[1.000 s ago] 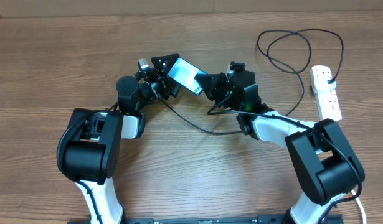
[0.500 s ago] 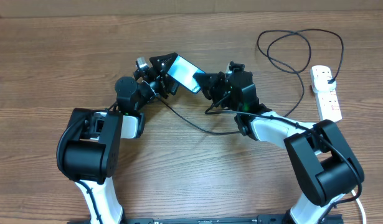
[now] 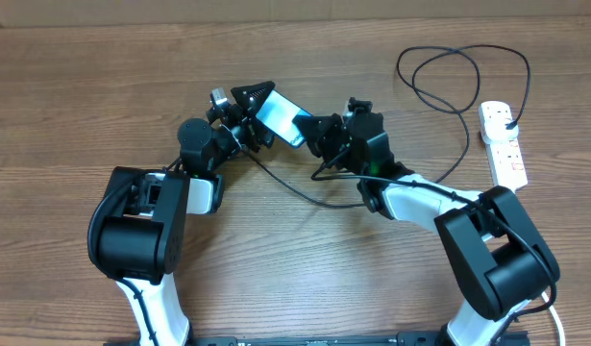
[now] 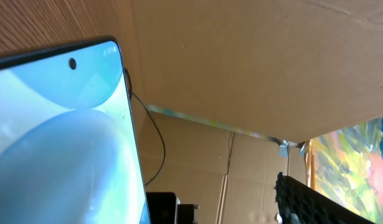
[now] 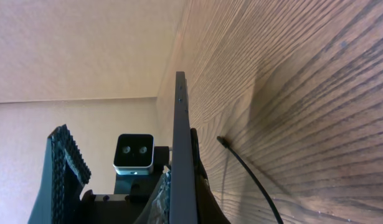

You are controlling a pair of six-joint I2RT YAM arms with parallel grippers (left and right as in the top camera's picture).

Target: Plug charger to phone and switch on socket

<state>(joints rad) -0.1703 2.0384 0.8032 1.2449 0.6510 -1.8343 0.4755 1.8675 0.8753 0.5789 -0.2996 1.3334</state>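
The phone [image 3: 279, 115], its screen glowing light blue, is held off the table between both grippers. My right gripper [image 3: 314, 132] is shut on its near end. In the right wrist view the phone [image 5: 180, 137] stands edge-on in the jaws [image 5: 185, 211]. My left gripper [image 3: 259, 102] is open at the phone's far end. In the left wrist view the screen [image 4: 54, 137] fills the left. The charger cable [image 3: 295, 192] lies on the table, with its tip [image 5: 220, 141] loose. Its white plug [image 3: 507, 118] sits in the socket [image 3: 506, 154].
The wooden table [image 3: 84, 96] spreads around both arms. The cable makes a wide loop [image 3: 458, 67] at the back right, beside the power strip. A cardboard wall [image 4: 253, 62] stands behind the table.
My right gripper has moved a little to the left with the phone, closer to the left gripper. The left arm has barely moved. The cable and the power strip lie as before.
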